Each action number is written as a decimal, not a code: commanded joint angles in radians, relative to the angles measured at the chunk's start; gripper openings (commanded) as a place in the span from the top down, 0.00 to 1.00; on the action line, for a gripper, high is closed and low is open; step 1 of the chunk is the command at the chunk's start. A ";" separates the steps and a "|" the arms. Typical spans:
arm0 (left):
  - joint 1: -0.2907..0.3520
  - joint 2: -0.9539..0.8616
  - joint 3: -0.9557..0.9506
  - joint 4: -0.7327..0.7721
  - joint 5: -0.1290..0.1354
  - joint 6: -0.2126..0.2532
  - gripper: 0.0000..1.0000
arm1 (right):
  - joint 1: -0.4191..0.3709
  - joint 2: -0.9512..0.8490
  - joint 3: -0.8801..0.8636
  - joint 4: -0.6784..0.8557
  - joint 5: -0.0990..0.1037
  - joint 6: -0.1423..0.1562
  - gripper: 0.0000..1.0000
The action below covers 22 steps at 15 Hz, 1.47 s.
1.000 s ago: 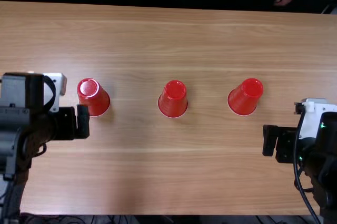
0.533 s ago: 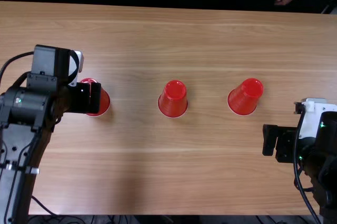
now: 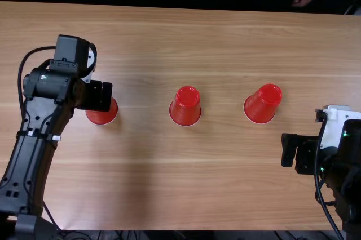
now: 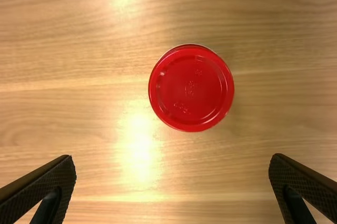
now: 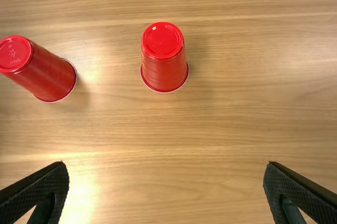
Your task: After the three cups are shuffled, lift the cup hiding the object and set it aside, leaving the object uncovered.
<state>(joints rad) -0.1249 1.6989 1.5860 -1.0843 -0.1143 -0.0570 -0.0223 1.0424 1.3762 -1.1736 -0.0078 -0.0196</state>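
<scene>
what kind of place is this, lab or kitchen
Probably a robotics lab: the left arm and right arm stand at a wooden table bearing a left cup, middle cup and right cup, all red, upside down.

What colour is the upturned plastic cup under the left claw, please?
That plastic cup is plain red, best in the left wrist view.

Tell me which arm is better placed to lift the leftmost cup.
Left. The left gripper hovers open directly over the leftmost cup; the right gripper sits by the table's right edge, beyond the right cup.
</scene>
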 commanded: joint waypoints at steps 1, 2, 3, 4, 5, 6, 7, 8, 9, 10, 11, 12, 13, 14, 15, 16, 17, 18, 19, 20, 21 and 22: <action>-0.009 0.034 0.022 0.006 -0.007 -0.002 0.00 | -0.007 0.004 0.003 0.005 -0.007 0.010 0.00; -0.009 0.051 0.022 0.006 -0.004 -0.004 0.00 | -0.007 0.004 -0.008 0.005 -0.007 0.010 0.00; -0.010 0.070 0.025 0.006 -0.002 -0.006 0.00 | -0.007 0.002 -0.014 0.005 -0.007 0.010 0.00; -0.018 0.087 0.039 0.006 -0.002 -0.007 0.00 | -0.007 0.002 -0.022 0.005 -0.007 0.010 0.00; -0.021 0.102 0.045 0.006 -0.002 -0.017 0.00 | -0.007 0.002 -0.026 0.005 -0.007 0.010 0.00; -0.022 0.122 0.054 0.006 -0.002 -0.035 0.00 | -0.007 0.001 -0.029 0.005 -0.005 0.010 0.00; -0.022 0.139 0.065 0.006 -0.002 -0.053 0.00 | -0.007 0.001 -0.029 0.005 -0.005 0.010 0.00; -0.022 0.156 0.068 0.006 -0.004 -0.066 0.00 | -0.007 0.001 -0.029 0.005 -0.005 0.010 0.00; -0.022 0.165 0.068 0.007 -0.004 -0.070 0.00 | -0.007 0.001 -0.029 0.005 -0.005 0.010 0.00; -0.022 0.174 0.069 0.007 -0.004 -0.076 0.00 | -0.007 0.001 -0.031 0.005 -0.005 0.010 0.00; -0.022 0.185 0.075 0.006 -0.004 -0.094 0.00 | -0.007 0.001 -0.031 0.005 -0.005 0.010 0.00; -0.022 0.196 0.078 0.007 -0.002 -0.114 0.00 | -0.007 0.001 -0.031 0.005 -0.005 0.010 0.00; -0.022 0.203 0.080 0.009 0.000 -0.131 0.00 | -0.007 0.001 -0.031 0.005 -0.005 0.010 0.00; -0.022 0.203 0.078 0.035 0.000 -0.138 0.00 | -0.007 0.002 -0.031 0.005 -0.005 0.010 0.00; -0.022 0.206 0.078 0.063 0.000 -0.142 0.00 | -0.007 0.002 -0.031 0.005 -0.005 0.010 0.00; -0.022 0.225 0.077 0.081 0.000 -0.149 0.00 | -0.007 0.002 -0.031 0.005 -0.005 0.010 0.00; -0.024 0.246 0.078 0.081 -0.004 -0.166 0.00 | -0.008 0.002 -0.031 0.005 -0.005 0.010 0.00; -0.024 0.255 0.078 0.081 -0.004 -0.184 0.00 | -0.007 0.002 -0.029 0.005 -0.005 0.010 0.00; -0.024 0.255 0.078 0.081 -0.002 -0.190 0.00 | -0.008 0.002 -0.029 0.005 -0.003 0.009 0.00; -0.024 0.260 0.078 0.079 -0.004 -0.190 0.00 | -0.008 0.002 -0.029 0.005 -0.003 0.010 0.00; -0.024 0.265 0.078 0.081 -0.005 -0.190 0.00 | -0.008 0.002 -0.029 0.005 -0.005 0.010 0.00; -0.024 0.275 0.080 0.076 -0.007 -0.190 0.08 | -0.008 0.002 -0.029 0.005 -0.005 0.009 0.00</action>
<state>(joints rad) -0.1379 1.9495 1.6405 -1.0069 -0.1165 -0.2340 -0.0223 1.0420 1.3544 -1.1687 -0.0074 -0.0166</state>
